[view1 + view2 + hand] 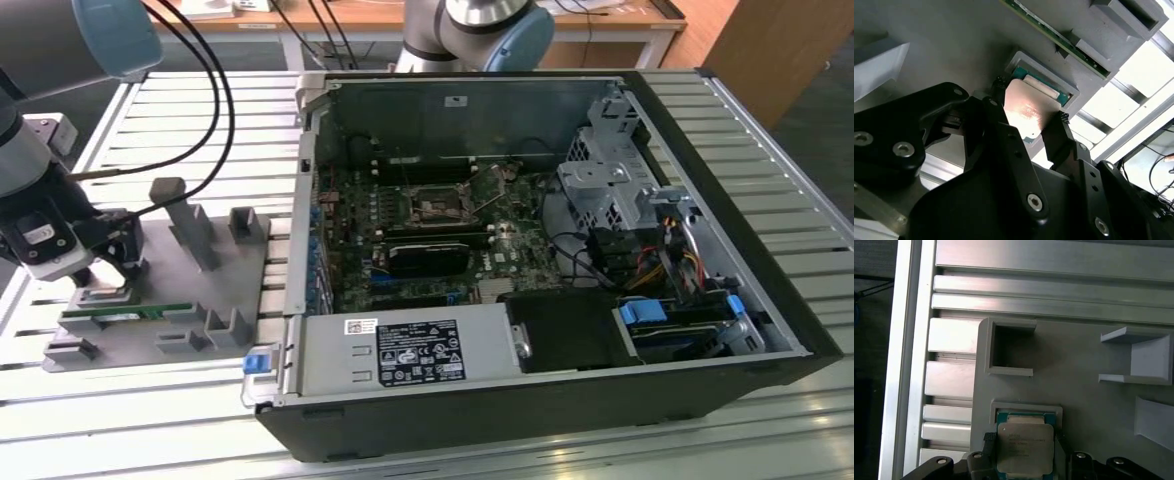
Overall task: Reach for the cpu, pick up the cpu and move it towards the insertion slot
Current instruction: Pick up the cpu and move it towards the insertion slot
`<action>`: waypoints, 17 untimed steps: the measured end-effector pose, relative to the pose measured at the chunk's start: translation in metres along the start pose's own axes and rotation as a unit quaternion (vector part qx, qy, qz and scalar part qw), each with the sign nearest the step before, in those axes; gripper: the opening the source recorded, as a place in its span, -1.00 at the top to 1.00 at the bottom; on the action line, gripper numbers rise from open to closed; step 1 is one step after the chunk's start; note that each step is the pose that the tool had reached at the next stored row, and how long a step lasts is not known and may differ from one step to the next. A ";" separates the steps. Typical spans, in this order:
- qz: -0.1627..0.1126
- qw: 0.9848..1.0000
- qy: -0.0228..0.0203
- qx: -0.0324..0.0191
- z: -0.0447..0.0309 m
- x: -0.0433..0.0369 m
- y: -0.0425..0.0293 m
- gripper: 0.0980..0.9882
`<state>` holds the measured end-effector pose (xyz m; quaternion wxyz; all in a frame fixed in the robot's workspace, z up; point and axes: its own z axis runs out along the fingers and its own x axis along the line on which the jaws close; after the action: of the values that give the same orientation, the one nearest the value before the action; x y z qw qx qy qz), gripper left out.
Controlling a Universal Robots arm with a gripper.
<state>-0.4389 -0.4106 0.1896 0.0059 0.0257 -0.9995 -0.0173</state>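
Note:
The cpu [1026, 112] is a flat square chip with a shiny silver top. My gripper [1030, 102] is shut on it, one black serrated fingertip [999, 84] on each opposite edge. In both wrist views the chip still sits in its grey holder pocket [1026, 409], and its own green edge shows. In the exterior view my gripper [107, 283] stands over the grey fixture plate [200, 290] at the exterior view's left. The insertion slot [438, 207], a dark square socket with a silver frame, lies on the motherboard inside the open computer case [747, 250], far from the gripper.
A thin green memory stick [127, 313] lies on the fixture plate beside the holder. Grey posts and brackets [194, 235] rise from the plate between gripper and case. The case wall [310, 200], drive cage [607, 185] and cables surround the motherboard. A second arm base [474, 35] stands behind.

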 end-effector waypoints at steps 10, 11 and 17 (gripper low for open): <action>0.000 1.000 0.000 0.000 -0.0096 0.0001 0.0003 0.00; 0.000 1.000 0.000 0.000 -0.0111 0.0001 0.0004 0.00; 0.000 1.000 0.000 0.000 -0.0213 0.0002 0.0007 0.00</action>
<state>-0.4389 -0.4106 0.2108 0.0059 0.0257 -0.9995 -0.0173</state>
